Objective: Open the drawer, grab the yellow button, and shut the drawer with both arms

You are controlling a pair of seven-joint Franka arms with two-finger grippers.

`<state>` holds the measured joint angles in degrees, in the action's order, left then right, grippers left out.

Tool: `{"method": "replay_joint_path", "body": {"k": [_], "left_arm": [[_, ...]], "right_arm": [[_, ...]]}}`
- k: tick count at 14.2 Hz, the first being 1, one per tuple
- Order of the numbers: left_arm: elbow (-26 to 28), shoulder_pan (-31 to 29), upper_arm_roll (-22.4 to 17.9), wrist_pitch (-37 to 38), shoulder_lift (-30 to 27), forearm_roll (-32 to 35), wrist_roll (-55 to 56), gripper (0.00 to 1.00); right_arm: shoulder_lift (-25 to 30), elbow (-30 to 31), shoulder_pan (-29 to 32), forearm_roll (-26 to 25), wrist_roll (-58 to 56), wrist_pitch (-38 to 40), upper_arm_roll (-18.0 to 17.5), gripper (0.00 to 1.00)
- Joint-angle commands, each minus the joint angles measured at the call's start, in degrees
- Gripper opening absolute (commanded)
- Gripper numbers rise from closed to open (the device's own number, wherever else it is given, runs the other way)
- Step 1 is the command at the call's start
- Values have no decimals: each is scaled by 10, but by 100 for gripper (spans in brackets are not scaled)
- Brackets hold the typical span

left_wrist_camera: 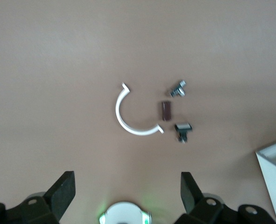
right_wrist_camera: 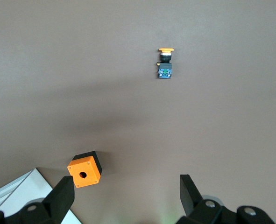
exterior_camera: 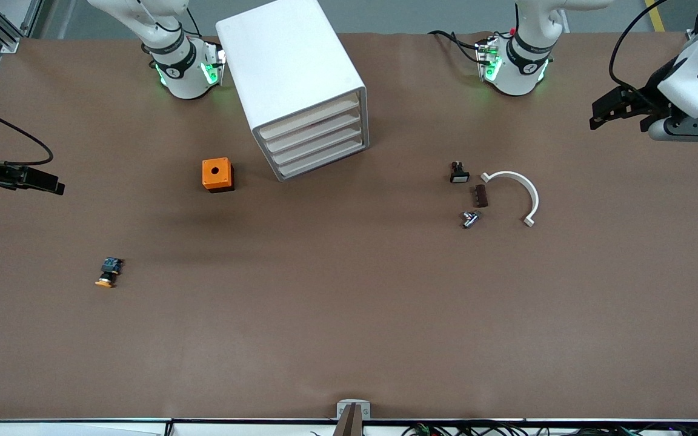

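**Both grippers spread wide and empty, button out on the table**

Fingers of the left gripper stand wide apart with nothing between them, and the right gripper shows the same wide, empty gap in its own wrist view. Only the fingertips and parts of the black gripper bodies enter those wrist views; the rest is cut off at the frame edge.

From the front camera, the left gripper hangs over the table's edge at the left arm's end, and the right gripper hangs over the edge at the right arm's end, its arm mostly out of frame. Both arms are moving, well apart from the cabinet.

All four drawers look pushed in; the top drawer sits flush with the three below, so its inside is hidden.

Lying on its side on the brown table, the button is toward the right arm's end, nearer the front camera than the orange box with a hole, which stands just beside the cabinet.

Toward the left arm's end lie a white curved clip, a small dark brown block, a black-and-white part and a small metal piece, whose details are too small to make out.
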<state>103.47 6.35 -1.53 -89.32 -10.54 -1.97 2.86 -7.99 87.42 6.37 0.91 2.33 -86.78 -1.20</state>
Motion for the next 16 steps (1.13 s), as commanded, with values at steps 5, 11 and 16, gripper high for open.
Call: {"method": "replay_joint_path", "body": {"k": [5,11,16], "left_arm": [[-71,-3,-39,-39,30,24,-35,99],[-93,-10,-46,-35,40,23,-37,99],[-96,-11,-48,-34,37,22,-37,99]], "right_arm": [[-5,-58,-4,4,18,27,5,100],[9,-74,-6,4,22,82,3,100],[34,-68,-8,6,24,95,1,100]]}}
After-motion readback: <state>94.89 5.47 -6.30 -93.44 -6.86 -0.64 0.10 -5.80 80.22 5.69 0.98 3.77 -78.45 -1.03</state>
